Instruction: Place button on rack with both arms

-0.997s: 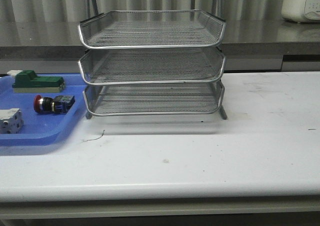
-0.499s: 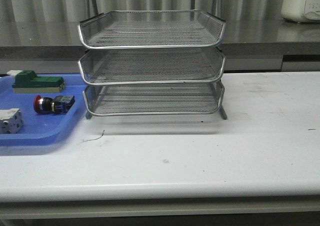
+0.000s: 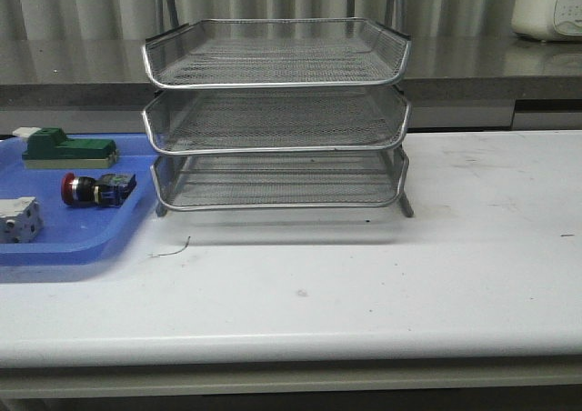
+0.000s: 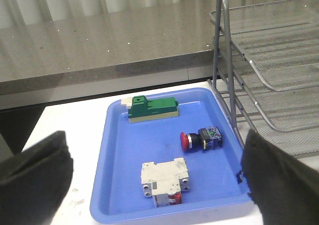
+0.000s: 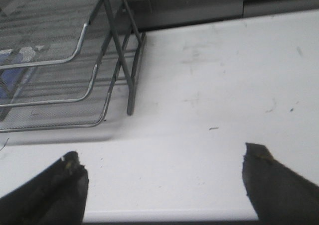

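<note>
The button (image 3: 95,189), with a red cap and a black and blue body, lies on its side in a blue tray (image 3: 64,243) at the left of the table. It also shows in the left wrist view (image 4: 202,139). The three-tier silver wire rack (image 3: 277,111) stands at the middle back of the table. My left gripper (image 4: 157,172) is open and empty, above the tray's near edge, with the button ahead of it. My right gripper (image 5: 162,177) is open and empty over bare table near the front edge, right of the rack (image 5: 60,60). No arm shows in the front view.
In the tray lie a green-and-white block (image 4: 152,109) and a white cube-like part (image 4: 164,181). A grey counter (image 3: 473,65) runs behind the table, with a white appliance (image 3: 548,6) at its far right. A thin dark thread (image 3: 173,247) lies right of the tray.
</note>
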